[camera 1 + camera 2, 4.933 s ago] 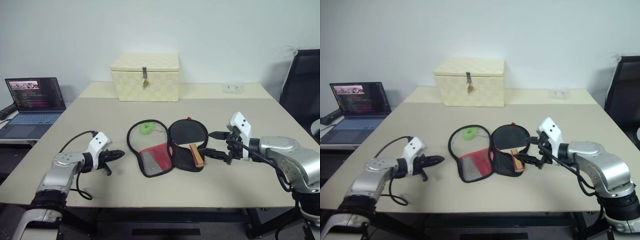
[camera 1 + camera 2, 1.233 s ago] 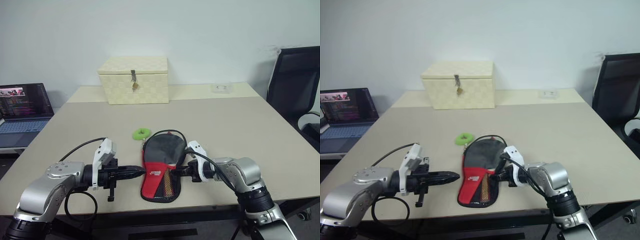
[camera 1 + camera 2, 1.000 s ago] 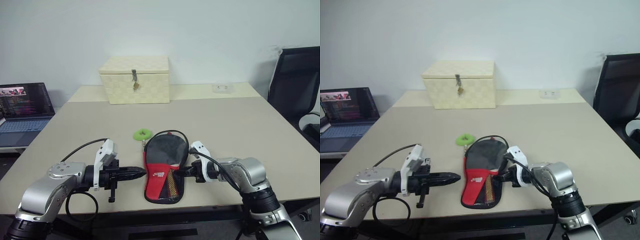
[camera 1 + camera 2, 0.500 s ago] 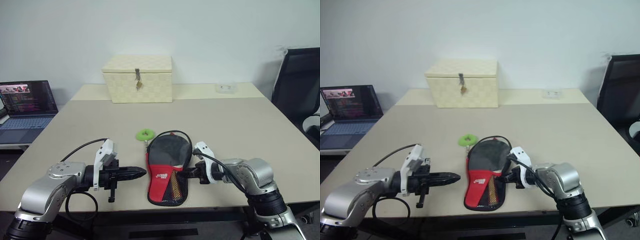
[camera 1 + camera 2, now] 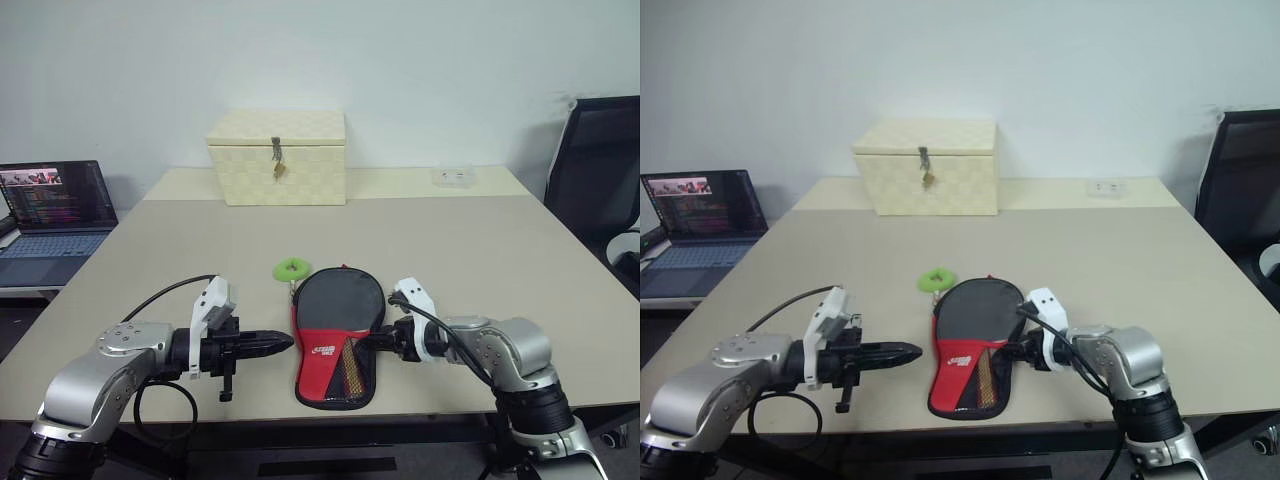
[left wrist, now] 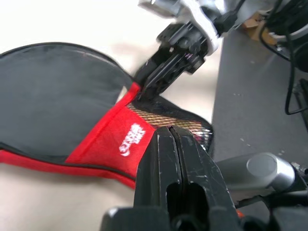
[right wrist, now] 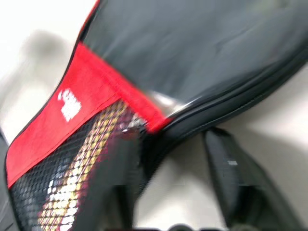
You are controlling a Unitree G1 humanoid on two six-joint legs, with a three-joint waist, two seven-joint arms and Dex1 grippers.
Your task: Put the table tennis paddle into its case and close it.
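Case [image 5: 337,338] lay flat near the front edge of the table [image 5: 480,240], its black round part toward the far side and its red mesh-pocket end toward the robot, with pale wood and red showing through the mesh; the table tennis paddle itself could not otherwise be made out. Its green ring [image 5: 291,268] rested on the tabletop just beyond the round part's left side. On the case's right edge, about where black met red, the right gripper [image 5: 372,343] stood with its fingers parted on either side of that edge. The left gripper [image 5: 284,343] pointed toward the case's left side with fingers pressed together, holding nothing, its tip just beside the edge. A cream woven latched box [image 5: 278,156] sat far back, a laptop [image 5: 52,205] off to the left.
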